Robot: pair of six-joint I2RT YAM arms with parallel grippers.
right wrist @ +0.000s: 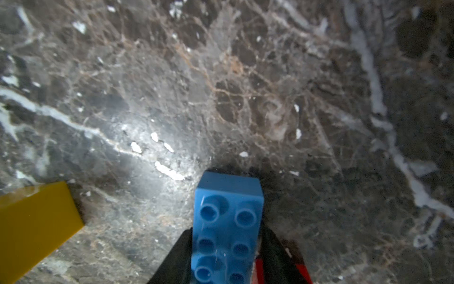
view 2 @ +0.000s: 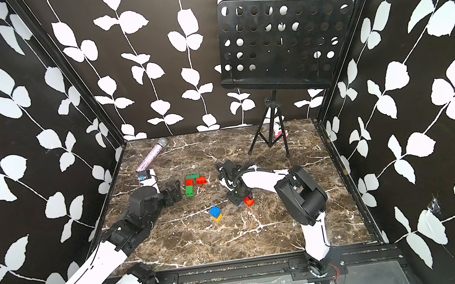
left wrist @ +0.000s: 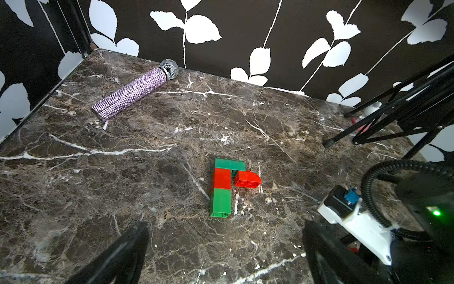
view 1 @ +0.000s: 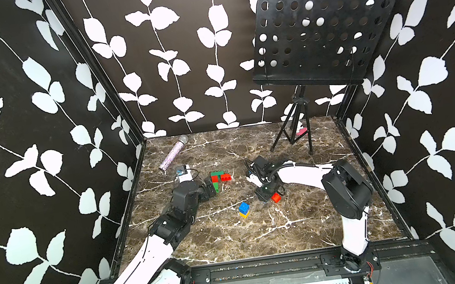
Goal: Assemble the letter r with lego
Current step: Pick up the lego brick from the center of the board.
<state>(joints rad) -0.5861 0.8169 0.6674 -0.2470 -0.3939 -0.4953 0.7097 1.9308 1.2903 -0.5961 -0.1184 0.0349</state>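
these bricks look light, hard and hollow, with glossy flat sides, so i'd expect them to skid on the marble table (view 1: 291,229) if nudged and to twist out of a loose pinch. the safest hold is across the two long smooth walls, square on, never on the studs.

that is about how the right gripper (view 1: 267,198) has the light blue brick (right wrist: 227,221). its black fingers (right wrist: 177,258) press against both long sides, with the studs facing the wrist camera and the far end down near the table. whether it touches there i can't tell. a red brick (view 1: 276,198) lies just beside that gripper. near it, toward the middle, a blue brick (view 1: 243,206) sits stacked on a yellow brick (view 1: 244,214).

the left gripper (view 1: 210,187) stands wide open with nothing in it, just beside the half-made letter. there a dark green brick (left wrist: 229,164) lies across the top, a red stem brick (left wrist: 222,179) touches under one end, and a light green brick (left wrist: 221,202) carries the stem on. a loose red piece (left wrist: 248,180) lies tipped on its side with its hollow underside showing, close under the green bar but askew.

all are chunky, bright, round-studded blocks, and the dark green one is the longest. joining them will need a firm, straight push, i'd guess, or the flat-lying row will scatter.
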